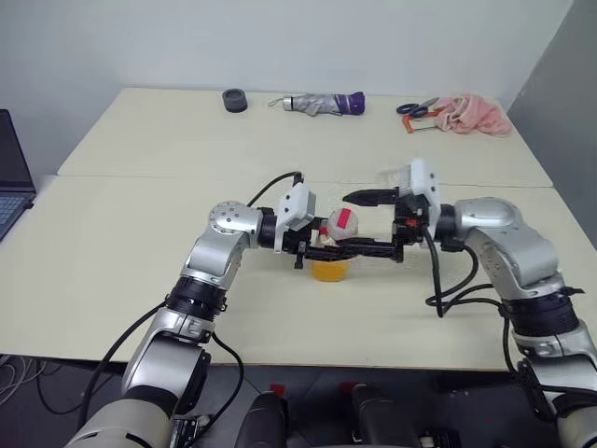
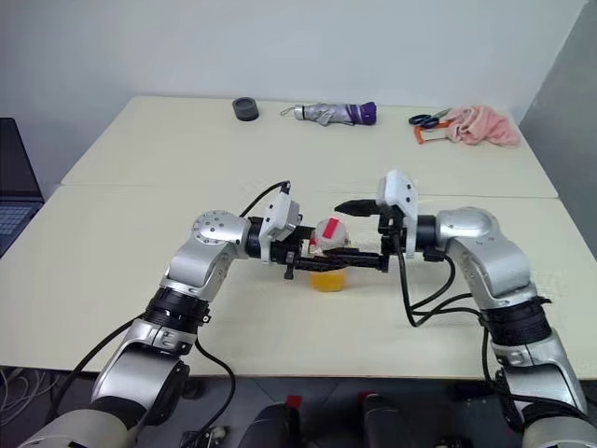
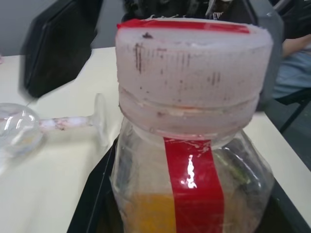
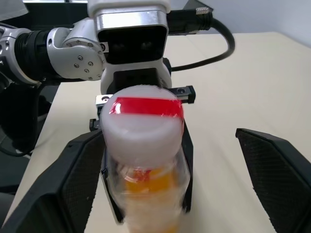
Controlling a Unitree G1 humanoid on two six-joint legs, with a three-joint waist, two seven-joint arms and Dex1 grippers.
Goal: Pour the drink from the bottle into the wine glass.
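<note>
Two robot arms meet over the middle of a pale cream table (image 1: 131, 243), their claws pointing at each other.

The left claw (image 2: 312, 254) is closed tight on the bottle (image 1: 334, 245) — a small clear plastic bottle held upright just above the table, its black fingers pressed against the bottle's sides. The bottle's white cap (image 4: 141, 119) is still on, with a strip of red tape across its top, and a red label stripe (image 3: 194, 184) runs down the body. The drink (image 1: 329, 271), a translucent orange-yellow liquid, fills the lower part of the bottle.

The right claw (image 1: 359, 224) faces the bottle from the other side with its two black fingers spread wide apart. One finger reaches past the cap above, the other passes the bottle lower down; in the right wrist view a finger (image 4: 274, 172) stands well clear of the bottle, so this claw grips nothing.

The wine glass (image 3: 43, 127) appears in the left wrist view — a clear stemmed glass lying on its side on the table, beyond the bottle.

At the far edge of the table lie a dark round object (image 1: 235, 100), a folded grey and purple umbrella (image 1: 322, 103), scissors (image 1: 415, 110) and a pink cloth (image 1: 474, 114). A laptop (image 1: 11, 177) sits at the robot's left.
</note>
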